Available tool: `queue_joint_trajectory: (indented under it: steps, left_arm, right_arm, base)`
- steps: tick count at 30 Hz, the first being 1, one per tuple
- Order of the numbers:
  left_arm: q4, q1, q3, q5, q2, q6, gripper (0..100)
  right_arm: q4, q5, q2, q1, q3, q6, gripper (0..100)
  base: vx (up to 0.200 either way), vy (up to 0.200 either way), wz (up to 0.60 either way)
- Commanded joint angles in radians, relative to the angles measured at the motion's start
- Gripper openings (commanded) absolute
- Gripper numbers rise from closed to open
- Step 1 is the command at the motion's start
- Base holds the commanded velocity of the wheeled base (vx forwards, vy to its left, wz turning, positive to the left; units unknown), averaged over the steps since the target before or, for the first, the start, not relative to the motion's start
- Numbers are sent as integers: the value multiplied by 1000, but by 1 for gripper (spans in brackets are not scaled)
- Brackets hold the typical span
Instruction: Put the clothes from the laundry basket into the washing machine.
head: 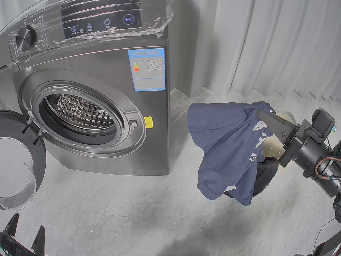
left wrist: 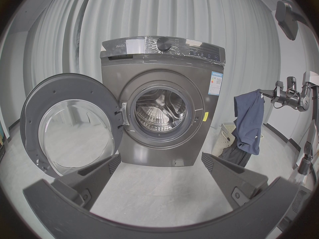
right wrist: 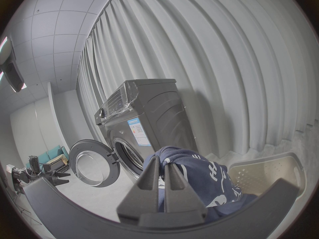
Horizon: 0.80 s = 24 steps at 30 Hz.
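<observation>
My right pincer (head: 262, 113), clamped on the navy shirt (head: 227, 143) over the basket (right wrist: 265, 175), should carry it high so the hem clears the drum (head: 83, 112) rim; left pincer (left wrist: 159, 156) apart.

Setting: staged laundry corner in a large indoor room, more showroom or test space than lived-in home. Evidence: grey front-loading washing machine (head: 106, 89), door (head: 17, 160) open, plastic film (head: 161, 15) over its control panel (head: 99, 16), energy label (head: 146, 69) on the front; cream laundry basket (right wrist: 265, 173) beside it, navy garment (head: 227, 150) hanging above; pale floor-to-ceiling curtains (head: 266, 36); grey marble-look tiled floor (head: 142, 210); panelled ceiling (right wrist: 56, 27); teal sofa (right wrist: 50, 153) at the far wall.
</observation>
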State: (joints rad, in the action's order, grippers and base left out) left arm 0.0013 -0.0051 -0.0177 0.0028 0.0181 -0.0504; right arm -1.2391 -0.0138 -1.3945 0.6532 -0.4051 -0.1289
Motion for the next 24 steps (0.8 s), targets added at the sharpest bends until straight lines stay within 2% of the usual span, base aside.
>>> queue_joint_trajectory:
  steps: [1,7,16,24]
  left_arm:
    - [0,1,16,0,-13,0,100]
    - [0,1,16,0,-13,0,100]
    - [0,1,16,0,-13,0,100]
    - [0,1,16,0,-13,0,100]
  right_arm:
    - [0,-2,-1,0,-4,0,0]
    - [0,-2,0,2,-6,0,0]
    - [-31,0,-5,2,-6,0,0]
    - [-31,0,-9,2,-1,-1,0]
  base:
    - [0,200,0]
    - [0,200,0]
    - [0,0,0]
    - [-200,0,0]
